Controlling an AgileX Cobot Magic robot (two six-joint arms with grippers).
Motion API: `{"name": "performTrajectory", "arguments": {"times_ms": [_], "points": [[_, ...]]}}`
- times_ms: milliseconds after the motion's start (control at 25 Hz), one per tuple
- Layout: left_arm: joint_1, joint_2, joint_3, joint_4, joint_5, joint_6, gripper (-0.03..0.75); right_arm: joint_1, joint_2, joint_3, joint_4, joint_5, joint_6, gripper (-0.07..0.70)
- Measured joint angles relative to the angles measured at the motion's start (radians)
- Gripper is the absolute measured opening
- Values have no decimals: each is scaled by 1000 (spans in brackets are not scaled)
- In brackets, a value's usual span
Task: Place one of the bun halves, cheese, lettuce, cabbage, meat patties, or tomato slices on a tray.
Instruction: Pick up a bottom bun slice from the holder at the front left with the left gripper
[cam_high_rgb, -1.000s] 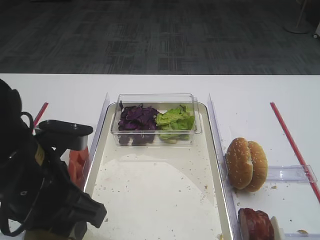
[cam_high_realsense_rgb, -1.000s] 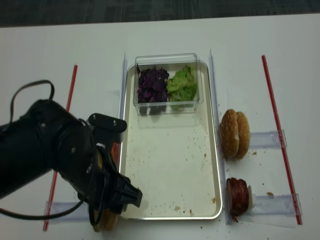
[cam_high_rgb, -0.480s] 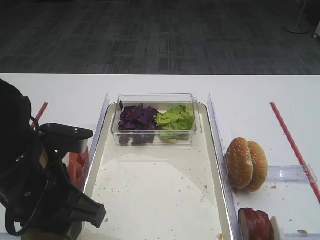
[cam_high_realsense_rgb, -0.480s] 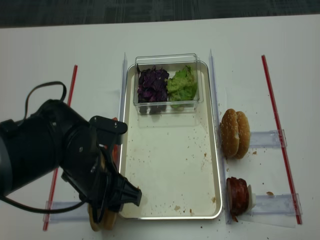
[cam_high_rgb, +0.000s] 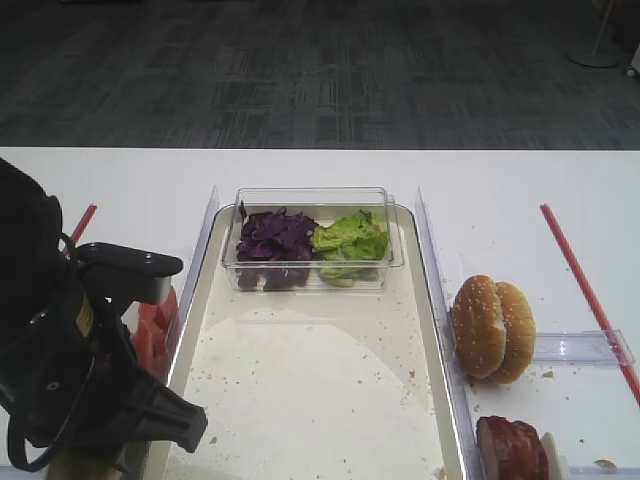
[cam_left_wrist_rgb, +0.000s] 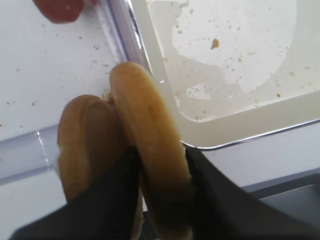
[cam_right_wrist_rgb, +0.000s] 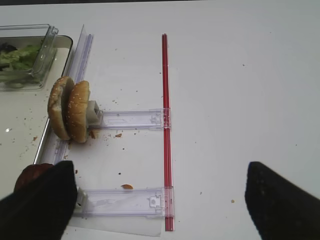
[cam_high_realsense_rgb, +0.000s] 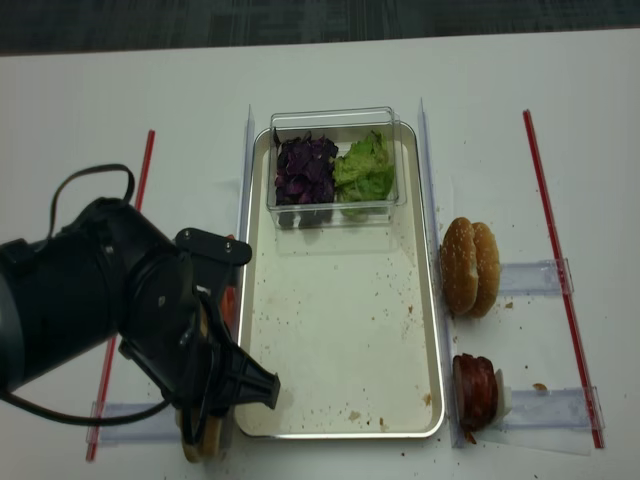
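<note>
Left gripper (cam_left_wrist_rgb: 157, 165) pinching upright bun half (cam_left_wrist_rgb: 150, 150) just beside tray (cam_left_wrist_rgb: 240, 132) corner.

The light is bright and even, coming from above, so the white table (cam_high_realsense_rgb: 330, 70) looks almost washed out and shadows under the objects are soft and short. The tray (cam_high_rgb: 300, 400) shows a pale sheen on its bottom, and its rim has small glints. In the left wrist view the bun (cam_left_wrist_rgb: 150, 150) is very near and slightly blurred, and the dark fingers (cam_left_wrist_rgb: 105, 200) are out of focus.
</note>
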Motion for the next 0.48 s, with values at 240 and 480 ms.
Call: {"name": "performTrajectory", "arguments": {"times_ms": [240,480], "points": [[0,0,0,0,0,0,130,0,0,0,0,0,0,692],[0,0,0,0,2,-1,71,0,0,0,0,0,0,691]]}}
